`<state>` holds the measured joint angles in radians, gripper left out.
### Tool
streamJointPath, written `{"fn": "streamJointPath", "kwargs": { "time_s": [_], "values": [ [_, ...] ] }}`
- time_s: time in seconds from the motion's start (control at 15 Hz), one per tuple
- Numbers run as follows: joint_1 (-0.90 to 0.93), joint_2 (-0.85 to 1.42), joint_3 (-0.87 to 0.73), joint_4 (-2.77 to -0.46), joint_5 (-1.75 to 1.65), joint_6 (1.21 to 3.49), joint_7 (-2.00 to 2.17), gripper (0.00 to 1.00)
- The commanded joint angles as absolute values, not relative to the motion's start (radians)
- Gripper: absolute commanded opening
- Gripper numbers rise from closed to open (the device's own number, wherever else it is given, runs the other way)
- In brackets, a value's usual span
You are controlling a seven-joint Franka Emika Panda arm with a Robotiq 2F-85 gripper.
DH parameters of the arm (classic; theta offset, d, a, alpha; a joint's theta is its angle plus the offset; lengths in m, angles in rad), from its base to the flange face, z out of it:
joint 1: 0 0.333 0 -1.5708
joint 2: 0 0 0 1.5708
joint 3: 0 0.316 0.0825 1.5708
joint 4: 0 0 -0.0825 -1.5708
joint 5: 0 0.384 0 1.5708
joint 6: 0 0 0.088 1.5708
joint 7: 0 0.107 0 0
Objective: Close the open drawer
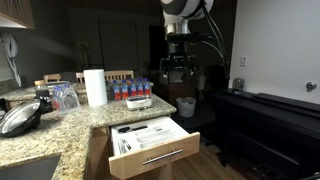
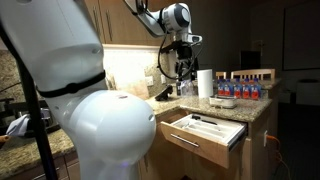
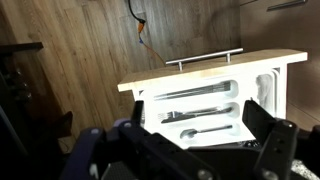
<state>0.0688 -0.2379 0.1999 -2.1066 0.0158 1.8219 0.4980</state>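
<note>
The drawer (image 1: 152, 146) stands pulled out from under the granite counter, its light-brown front carrying a long silver bar handle (image 1: 160, 158). Both exterior views show it, and its front (image 2: 196, 144) faces the room. A white organiser tray (image 3: 200, 104) with cutlery lies inside. My gripper (image 1: 178, 68) hangs high above and behind the drawer, touching nothing. In the wrist view the gripper (image 3: 197, 110) looks straight down on the tray, its dark fingers (image 3: 262, 112) spread wide, open and empty. The handle (image 3: 205, 57) lies beyond the tray.
On the counter (image 1: 70, 125) stand a paper towel roll (image 1: 95, 87), a pack of water bottles (image 1: 131, 92) and a pan (image 1: 20, 118). A bin (image 1: 185, 105) and a dark cabinet (image 1: 270, 120) are behind. The white robot base (image 2: 100, 115) fills an exterior view's foreground.
</note>
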Motion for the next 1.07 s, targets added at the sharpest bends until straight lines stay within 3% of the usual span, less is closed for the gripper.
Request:
{"fn": "streamJointPath", "kwargs": {
  "time_s": [0.0,0.67,1.0],
  "values": [
    [0.078,-0.231,0.199,-2.11,0.011,1.837,0.508,1.0],
    [0.119,-0.109,0.203,-2.183,0.005,2.014,0.407,1.0],
    [0.145,-0.061,0.196,-2.185,0.01,1.998,0.397,1.0]
  ]
}}
